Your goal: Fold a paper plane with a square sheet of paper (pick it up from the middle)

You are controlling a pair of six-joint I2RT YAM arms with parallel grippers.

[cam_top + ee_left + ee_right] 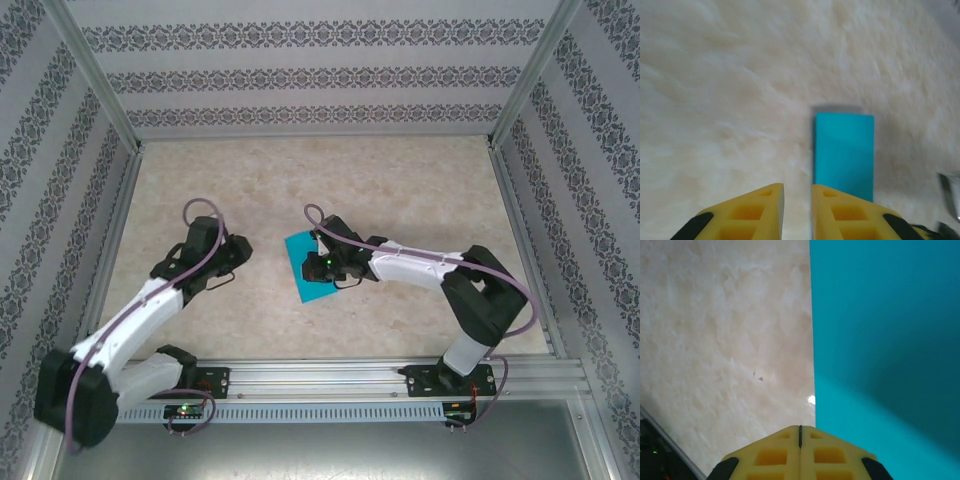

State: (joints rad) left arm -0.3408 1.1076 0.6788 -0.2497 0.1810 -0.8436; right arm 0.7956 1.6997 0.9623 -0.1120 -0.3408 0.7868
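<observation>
teal sheet (303, 268) under right gripper (335, 268), left gripper (240, 250) nearby

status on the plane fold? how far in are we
Early. Done: the teal sheet lies on the table as a narrow rectangle, so a first half fold looks made. In hand: the right gripper, shut, sits at the sheet's long edge, not touching it. The left gripper hovers close by, slightly open. Left: no pointed tip or wings yet.
</observation>
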